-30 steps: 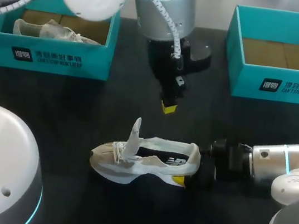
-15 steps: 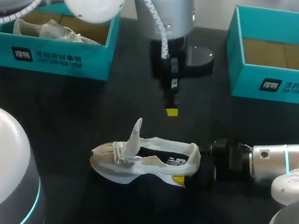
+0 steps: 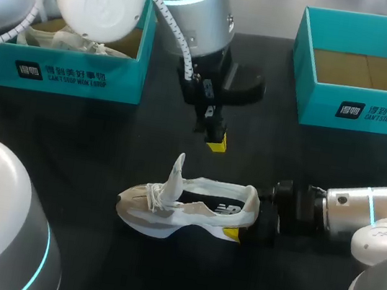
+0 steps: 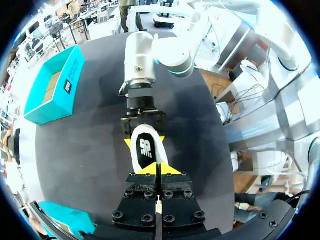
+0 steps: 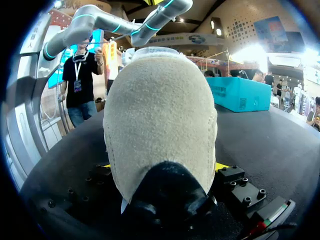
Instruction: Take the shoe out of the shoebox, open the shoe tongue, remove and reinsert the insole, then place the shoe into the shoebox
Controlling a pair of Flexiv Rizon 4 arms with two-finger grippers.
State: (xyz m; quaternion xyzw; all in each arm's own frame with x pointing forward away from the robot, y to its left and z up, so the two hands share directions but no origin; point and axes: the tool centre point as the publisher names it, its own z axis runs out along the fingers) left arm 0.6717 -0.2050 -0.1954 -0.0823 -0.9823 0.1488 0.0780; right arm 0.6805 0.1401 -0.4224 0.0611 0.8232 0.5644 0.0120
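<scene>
**A:** Where does it stand?

**B:** The shoe [image 3: 187, 208] lies on its sole near the middle of the bench [image 3: 106, 146], toe toward the left edge. The right gripper [image 3: 248, 217] is clamped on its heel from the right side. The tongue [image 3: 174, 171] stands upright, so I judge the insole comes out next.

**A:** And the left gripper [image 3: 216, 145]?

**B:** It hangs above the shoe on the far side, apart from it, with its 2 yellow tips pressed together and nothing between them.

**A:** So how should it go in?

**B:** It should part the fingers first and come down over the opening behind the tongue. Then it should pinch the insole's edge near the heel and peel it up gently. The right gripper should hold firm so the shoe does not lift or roll. I can make out the insole itself in the dark opening.

**A:** And the count?

**B:** 2 shoeboxes: the left shoebox [image 3: 80, 77] at the far-left corner and the right shoebox [image 3: 373, 113] at the far-right corner, which shows only its cardboard floor. 2 shoes: this 1, and a second shoe [image 3: 63, 41] inside the left shoebox. 2 grippers.
</scene>
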